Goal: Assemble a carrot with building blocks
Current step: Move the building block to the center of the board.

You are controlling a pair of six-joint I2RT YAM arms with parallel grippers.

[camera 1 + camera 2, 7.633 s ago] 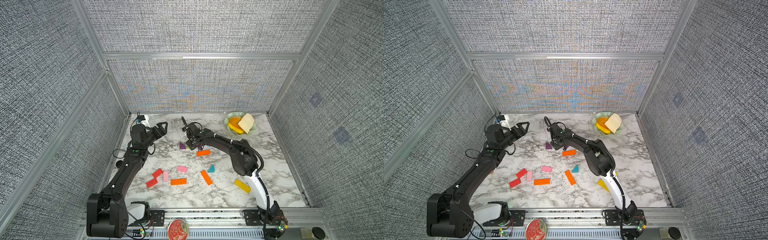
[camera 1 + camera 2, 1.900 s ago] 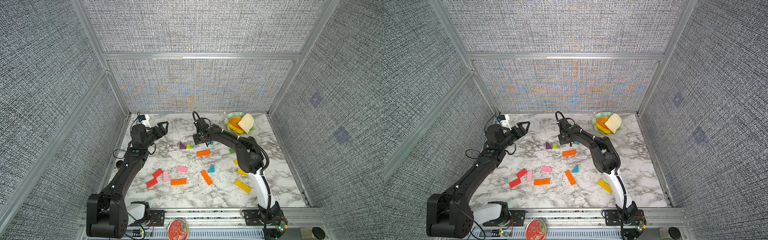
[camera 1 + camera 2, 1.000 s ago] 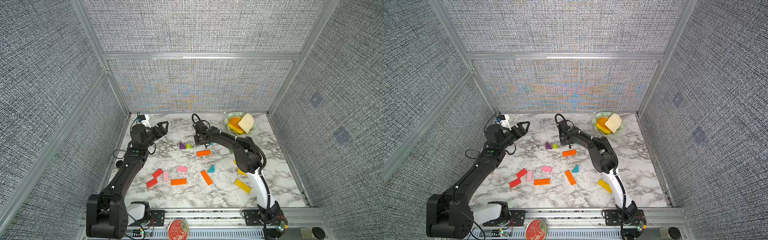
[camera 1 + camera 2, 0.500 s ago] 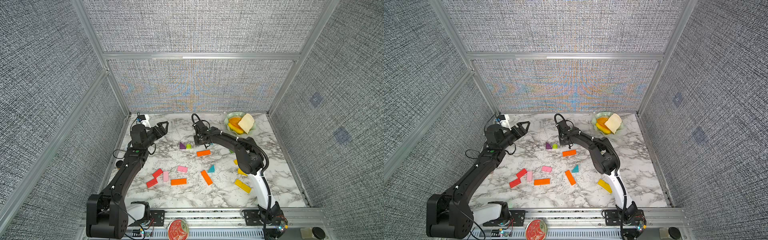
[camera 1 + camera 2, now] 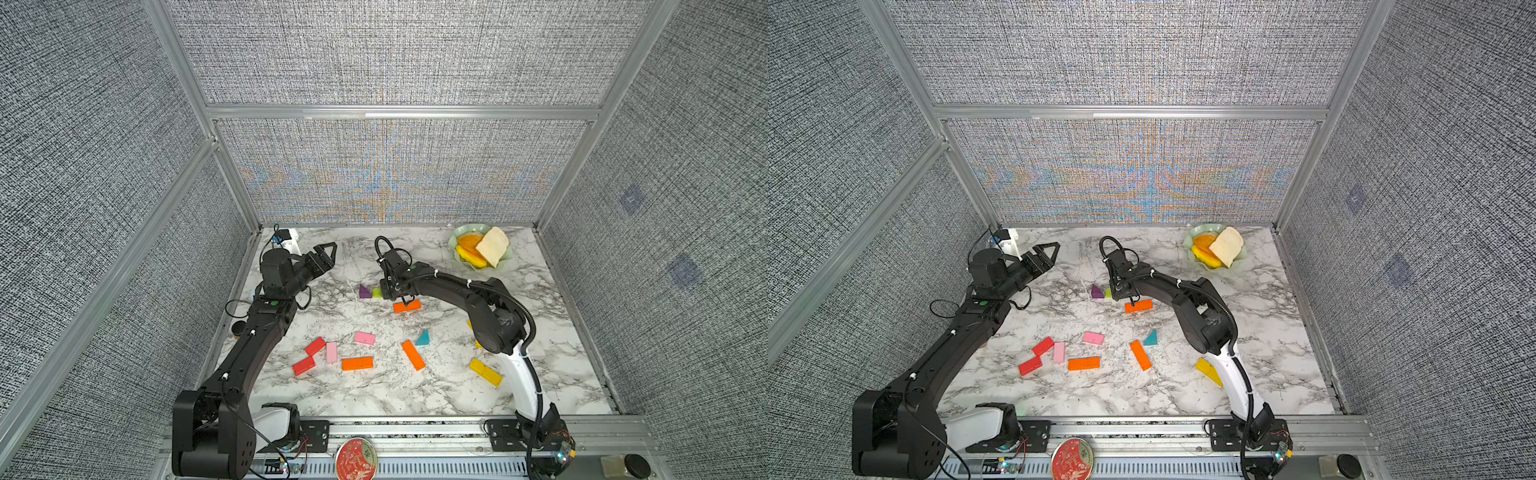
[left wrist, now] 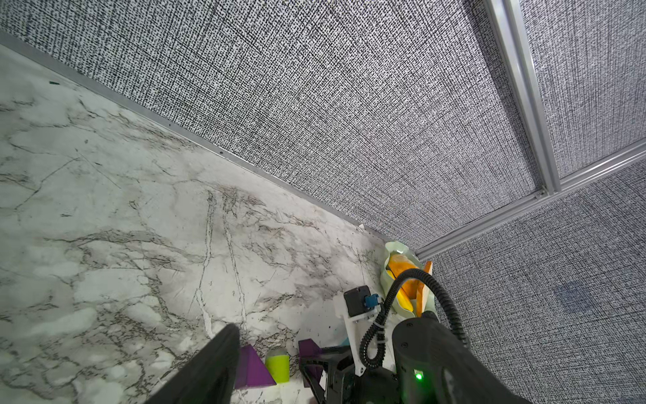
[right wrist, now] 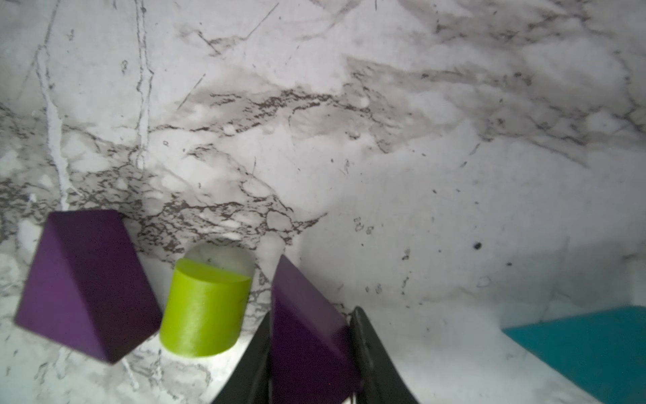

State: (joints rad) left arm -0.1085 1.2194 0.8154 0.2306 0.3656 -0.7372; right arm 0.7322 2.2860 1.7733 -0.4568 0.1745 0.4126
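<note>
Right pincer [image 7: 313,314] clenched on purple triangle [image 7: 307,342], apex pointing away from wrist. Lime-green stub [image 7: 204,314] stands on desk [image 7: 349,140] just beside it, second purple triangle [image 7: 84,283] on stub's far side. Your next move, probably: seat it against stub. Left pincer [image 5: 330,254] released, well apart.

Lab enclosure, aluminium frame [image 5: 399,113], marble tabletop [image 5: 415,395]

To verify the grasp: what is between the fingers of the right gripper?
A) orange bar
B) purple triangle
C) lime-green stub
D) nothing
B: the right wrist view shows the right gripper shut on a purple triangle; the lime-green stub stands loose beside it.
</note>
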